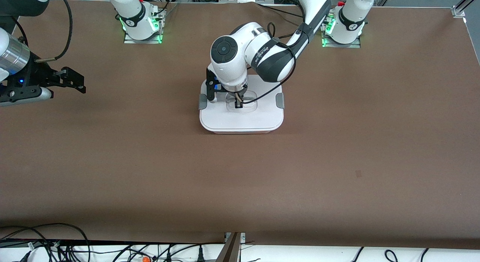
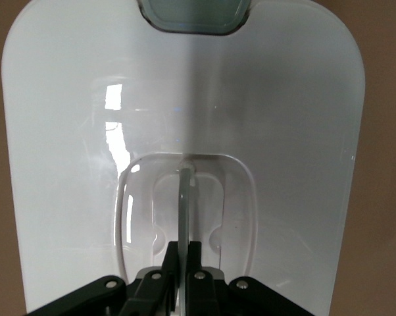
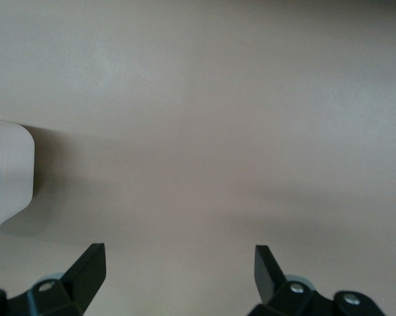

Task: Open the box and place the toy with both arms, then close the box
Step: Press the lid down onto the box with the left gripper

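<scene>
The box (image 1: 242, 119) stands mid-table with its white lid (image 2: 66, 131) on and a grey clip (image 1: 203, 101) at each end. My left gripper (image 1: 239, 103) reaches straight down into the lid's clear recessed centre. There it is shut on the thin upright handle (image 2: 187, 197), which is pinched between both fingers of the left gripper (image 2: 185, 253). My right gripper (image 1: 78, 82) waits open and holding nothing above bare table toward the right arm's end. In its wrist view the right gripper (image 3: 179, 260) sees the box's end (image 3: 10, 171) off to one side. The toy is out of view.
The brown table (image 1: 337, 160) spreads wide around the box. Cables (image 1: 56, 247) lie along the edge nearest the front camera. The two arm bases (image 1: 140, 27) stand at the table's edge farthest from the camera.
</scene>
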Robot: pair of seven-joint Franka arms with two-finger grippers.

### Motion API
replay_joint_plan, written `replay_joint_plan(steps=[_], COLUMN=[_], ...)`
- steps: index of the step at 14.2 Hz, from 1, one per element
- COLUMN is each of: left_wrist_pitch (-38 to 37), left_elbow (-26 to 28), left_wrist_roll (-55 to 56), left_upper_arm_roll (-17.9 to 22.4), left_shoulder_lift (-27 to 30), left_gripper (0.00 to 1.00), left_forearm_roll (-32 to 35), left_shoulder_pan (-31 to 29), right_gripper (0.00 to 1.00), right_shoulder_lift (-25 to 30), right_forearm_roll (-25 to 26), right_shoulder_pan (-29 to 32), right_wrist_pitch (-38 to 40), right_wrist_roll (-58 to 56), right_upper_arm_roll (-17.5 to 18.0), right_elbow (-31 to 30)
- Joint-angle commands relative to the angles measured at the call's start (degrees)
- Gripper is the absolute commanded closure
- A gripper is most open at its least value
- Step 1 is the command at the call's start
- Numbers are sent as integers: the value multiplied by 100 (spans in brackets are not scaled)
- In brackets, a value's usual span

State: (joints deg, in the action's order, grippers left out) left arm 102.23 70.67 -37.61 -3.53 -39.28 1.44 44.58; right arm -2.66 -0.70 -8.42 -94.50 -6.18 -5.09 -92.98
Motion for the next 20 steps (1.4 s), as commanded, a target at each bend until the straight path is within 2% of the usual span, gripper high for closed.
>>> replay_joint_plan(steps=[1,20], left_wrist_pitch=[-10,-19], left_elbow=[70,281], left_wrist_roll=[61,289], left_upper_arm_roll=[63,63], left_shoulder_lift=[61,88], left_gripper=[100,99], left_forearm_roll=[138,146], left_shoulder_pan=[68,156], right_gripper=[0,0], right_shoulder_lift=[-7,2], right_forearm_roll=[70,52], right_shoulder_pan=[51,42], right_wrist_pitch=[212,310], right_wrist_roll=[126,117], right_upper_arm_roll=[70,96], right_elbow=[60,87])
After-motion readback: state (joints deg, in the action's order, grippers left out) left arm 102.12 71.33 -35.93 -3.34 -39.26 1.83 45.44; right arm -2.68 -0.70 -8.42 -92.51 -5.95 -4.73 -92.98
